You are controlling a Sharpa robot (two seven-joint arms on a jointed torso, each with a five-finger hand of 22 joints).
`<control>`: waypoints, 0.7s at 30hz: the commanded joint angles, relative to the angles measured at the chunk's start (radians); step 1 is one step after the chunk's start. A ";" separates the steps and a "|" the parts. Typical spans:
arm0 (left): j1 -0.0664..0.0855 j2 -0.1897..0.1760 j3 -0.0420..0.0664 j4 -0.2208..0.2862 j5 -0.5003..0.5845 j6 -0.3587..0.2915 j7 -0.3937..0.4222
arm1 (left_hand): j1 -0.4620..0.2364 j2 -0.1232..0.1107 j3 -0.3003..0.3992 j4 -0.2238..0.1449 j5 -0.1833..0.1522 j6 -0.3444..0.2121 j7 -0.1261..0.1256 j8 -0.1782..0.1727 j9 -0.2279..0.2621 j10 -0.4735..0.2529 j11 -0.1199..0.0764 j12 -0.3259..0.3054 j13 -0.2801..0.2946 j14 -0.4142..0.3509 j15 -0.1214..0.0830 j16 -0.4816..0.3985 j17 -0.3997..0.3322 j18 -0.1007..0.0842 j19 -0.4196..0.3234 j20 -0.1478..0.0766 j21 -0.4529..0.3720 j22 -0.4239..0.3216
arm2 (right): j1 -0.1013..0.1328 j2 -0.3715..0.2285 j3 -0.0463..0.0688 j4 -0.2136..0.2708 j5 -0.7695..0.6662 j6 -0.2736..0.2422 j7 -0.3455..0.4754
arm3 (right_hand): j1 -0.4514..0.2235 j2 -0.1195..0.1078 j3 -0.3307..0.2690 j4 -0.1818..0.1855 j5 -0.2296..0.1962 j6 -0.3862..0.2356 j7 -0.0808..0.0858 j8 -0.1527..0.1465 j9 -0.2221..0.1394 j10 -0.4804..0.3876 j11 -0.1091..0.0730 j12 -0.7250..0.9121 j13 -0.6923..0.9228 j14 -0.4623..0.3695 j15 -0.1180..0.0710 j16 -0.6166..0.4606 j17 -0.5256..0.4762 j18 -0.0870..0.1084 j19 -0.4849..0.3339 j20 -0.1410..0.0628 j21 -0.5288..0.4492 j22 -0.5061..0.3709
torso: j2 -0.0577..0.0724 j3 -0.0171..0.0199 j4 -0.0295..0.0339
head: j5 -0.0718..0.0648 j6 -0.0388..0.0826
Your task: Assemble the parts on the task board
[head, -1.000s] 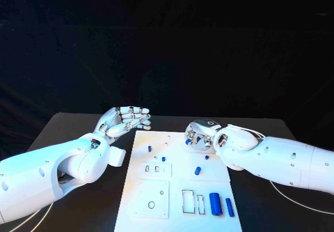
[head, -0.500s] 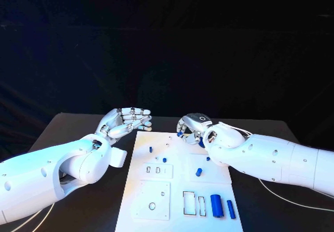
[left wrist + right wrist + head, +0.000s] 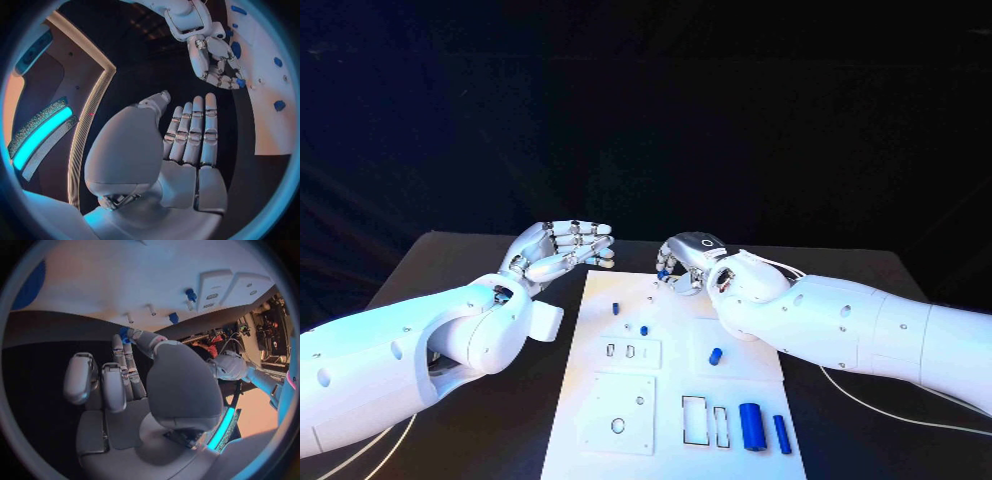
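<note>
Since a second ago the right hand (image 3: 684, 262) has moved left low along the far edge of the task board (image 3: 672, 395), pinching a small blue part (image 3: 124, 334), likely to carry it to a slot. The left hand (image 3: 563, 250) waits beside the board over the bench (image 3: 444, 265), fingers apart, holding nothing.

Two glossy white arms of rounded, bulbous shells enter the head view, the left arm (image 3: 401, 360) from 8 o'clock and the right arm (image 3: 877, 335) from 4 o'clock. Small dark screw holes dot both shells. Thin pale cables trail beneath each forearm. Each arm ends in a silver metallic hand of segmented fingers with dark seams: the left hand (image 3: 564, 250) and the right hand (image 3: 689, 262), which carries a small dark ring marking on its back.
</note>
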 commanded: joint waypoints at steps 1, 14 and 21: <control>0.003 0.002 0.001 -0.010 0.007 0.010 0.005 | -0.004 -0.005 0.004 -0.004 -0.003 -0.014 0.029 -0.009 -0.003 -0.009 0.008 -0.012 -0.001 -0.014 0.006 -0.012 0.004 0.006 -0.019 0.003 0.005 0.000 | -0.001 0.008 0.000 -0.007 0.001 0.033 0.006 | -0.007 0.006 0.002 0.000 0.005 -0.008 0.001 0.001 0.002 -0.001 -0.001 -0.002 0.006 0.048 0.000 0.005 0.000 -0.020 -0.001 -0.001 0.005 0.000 | 0.000 0.0001 0.0004 | 0.002 -0.002; 0.010 0.004 0.001 -0.052 0.014 -0.005 0.008 | -0.012 -0.001 -0.002 -0.011 -0.003 -0.046 0.044 -0.027 -0.009 -0.049 0.024 -0.016 0.000 -0.055 0.024 -0.037 0.016 0.004 -0.066 0.022 -0.011 -0.011 | -0.009 0.032 0.000 -0.025 0.000 0.080 0.007 | -0.014 0.003 0.001 0.003 0.005 -0.013 0.003 0.000 0.005 -0.005 0.001 -0.005 0.005 0.047 0.002 0.006 -0.001 -0.019 -0.004 0.001 0.002 -0.002 | 0.002 -0.0002 -0.0013 | 0.005 -0.007; 0.011 0.004 0.001 -0.057 0.016 -0.006 0.008 | -0.013 -0.001 -0.002 -0.011 -0.003 -0.047 0.045 -0.027 -0.009 -0.051 0.025 -0.016 0.000 -0.057 0.025 -0.038 0.017 0.004 -0.068 0.023 -0.013 -0.011 | -0.014 0.040 -0.001 -0.033 0.000 0.093 0.006 | -0.018 0.000 0.000 0.005 0.005 -0.016 0.003 -0.001 0.007 -0.006 0.002 -0.005 0.005 0.047 0.002 0.006 -0.001 -0.019 -0.005 0.001 0.001 -0.003 | 0.002 -0.0005 -0.0021 | 0.008 -0.009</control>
